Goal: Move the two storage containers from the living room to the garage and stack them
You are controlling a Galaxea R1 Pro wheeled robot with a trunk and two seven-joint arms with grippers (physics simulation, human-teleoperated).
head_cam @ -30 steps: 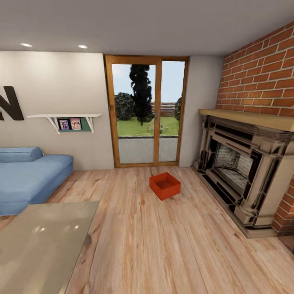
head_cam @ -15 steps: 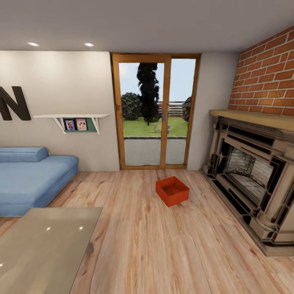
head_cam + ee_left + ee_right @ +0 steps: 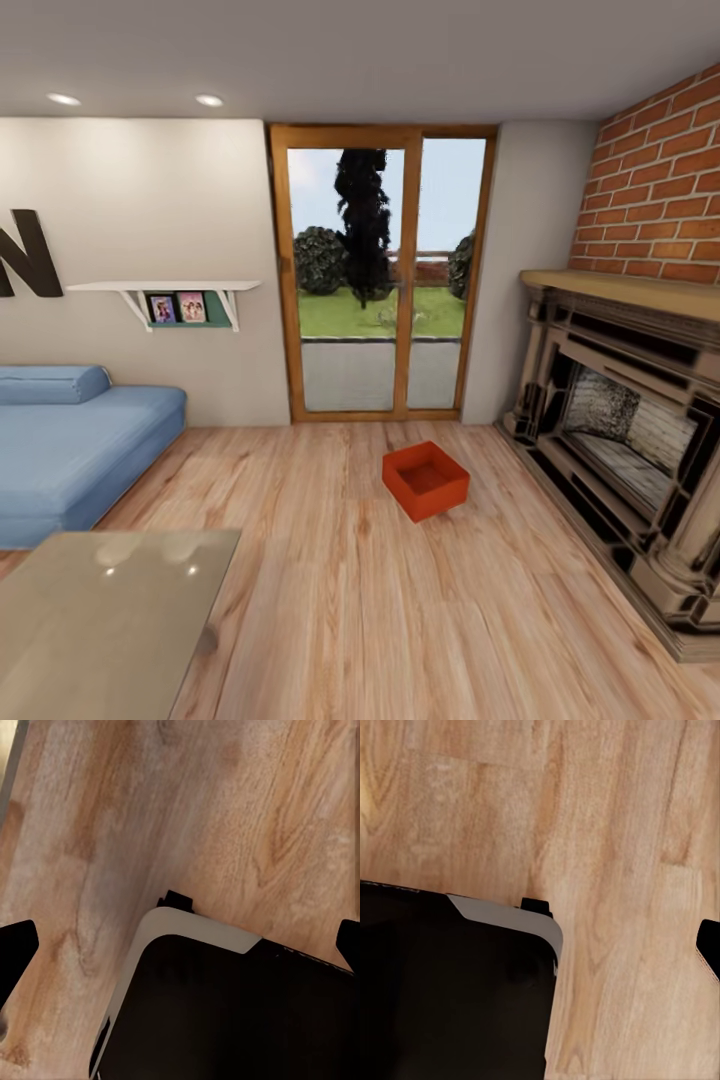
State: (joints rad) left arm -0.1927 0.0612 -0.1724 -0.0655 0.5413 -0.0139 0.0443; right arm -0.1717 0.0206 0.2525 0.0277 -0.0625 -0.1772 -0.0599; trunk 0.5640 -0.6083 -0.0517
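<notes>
One red-orange open-topped storage container (image 3: 425,480) sits on the light wood plank floor (image 3: 330,600) of the living room, in front of the wood-framed glass doors (image 3: 382,290) and left of the fireplace. In the left wrist view my left gripper (image 3: 180,943) hangs over the wood floor, open, with both dark fingertips (image 3: 16,945) far apart at the picture's edges and nothing between them. In the right wrist view my right gripper (image 3: 540,945) also hangs open over the planks, with one fingertip (image 3: 709,945) showing. Both grippers are far from the container.
A dark ornate fireplace (image 3: 630,440) under red brick lines the right side. A blue sofa (image 3: 70,450) stands at the left and a glass-topped table (image 3: 100,620) at the near left. My dark, white-edged base (image 3: 225,1020) shows below both grippers.
The whole head view has shifted as the camera turned and came a little closer; the container now sits slightly lower and to the right in the picture. Nothing in the room itself has moved.
</notes>
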